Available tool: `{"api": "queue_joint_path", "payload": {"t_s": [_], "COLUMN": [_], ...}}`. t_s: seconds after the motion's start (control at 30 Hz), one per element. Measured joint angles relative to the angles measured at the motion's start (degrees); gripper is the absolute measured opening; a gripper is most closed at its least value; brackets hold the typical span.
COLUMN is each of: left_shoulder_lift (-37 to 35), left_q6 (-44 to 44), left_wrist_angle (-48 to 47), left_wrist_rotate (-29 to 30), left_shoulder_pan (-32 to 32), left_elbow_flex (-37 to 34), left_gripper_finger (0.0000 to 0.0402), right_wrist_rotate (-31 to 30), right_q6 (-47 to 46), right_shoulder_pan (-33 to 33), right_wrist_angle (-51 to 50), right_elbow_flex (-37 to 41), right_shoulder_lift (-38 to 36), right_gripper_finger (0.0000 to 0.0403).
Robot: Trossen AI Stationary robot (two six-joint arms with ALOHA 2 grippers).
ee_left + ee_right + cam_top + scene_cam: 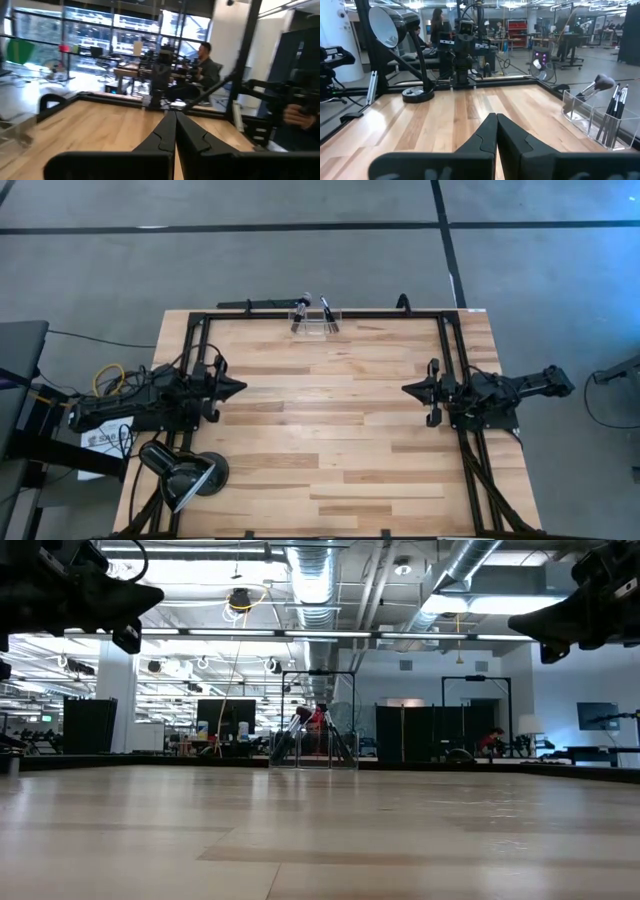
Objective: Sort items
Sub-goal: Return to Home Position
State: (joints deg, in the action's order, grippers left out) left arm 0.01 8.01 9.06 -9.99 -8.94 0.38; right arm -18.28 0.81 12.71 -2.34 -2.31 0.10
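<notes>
You should find the brushes (pixel 615 110) light and slippery, so take them mid-handle; the left gripper (pixel 242 388) and the right gripper (pixel 405 389) have fingers pressed together.

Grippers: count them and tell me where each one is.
2. The left gripper hangs over the table's left side and the right gripper over its right side. Both are empty, with fingers shut, pointing toward each other. None seems hidden.

Brushes (pixel 326 308) in organizer (pixel 313 328) at table's (pixel 330 410) far edge; lamp (pixel 185 475) beside left arm (pixel 150 405)
</notes>
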Motion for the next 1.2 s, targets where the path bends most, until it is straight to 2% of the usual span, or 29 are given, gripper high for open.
{"api": "queue_joint_path", "payload": {"t_s": [0.5, 0.67, 0.87, 1.2], "left_shoulder_lift": [2.78, 3.1, 3.1, 3.1], "left_q6": [2.83, -0.83, -12.53, -13.12], "left_wrist_angle": [0.39, 0.43, 0.63, 0.85], "left_wrist_rotate": [-0.2, -2.08, -4.18, -4.18], "left_shoulder_pan": [0.02, 0.02, 0.02, 0.02], "left_elbow_flex": [-0.02, -0.02, -0.02, -0.02], "left_gripper_finger": [0.0006, 0.0006, 0.0006, 0.0006], "right_wrist_rotate": [-0.07, -0.04, -0.04, -0.04], "right_q6": [-0.39, -0.39, -0.36, -0.36], "right_shoulder_pan": [-1.62, -1.6, -1.6, -1.61], "right_wrist_angle": [-0.14, -0.15, -0.16, -0.14], "right_elbow_flex": [-0.02, -0.02, -0.02, -0.02], "right_shoulder_lift": [0.0, 0.0, 0.0, 0.0], "right_gripper_finger": [0.0, 0.0001, 0.0001, 0.0001]}}
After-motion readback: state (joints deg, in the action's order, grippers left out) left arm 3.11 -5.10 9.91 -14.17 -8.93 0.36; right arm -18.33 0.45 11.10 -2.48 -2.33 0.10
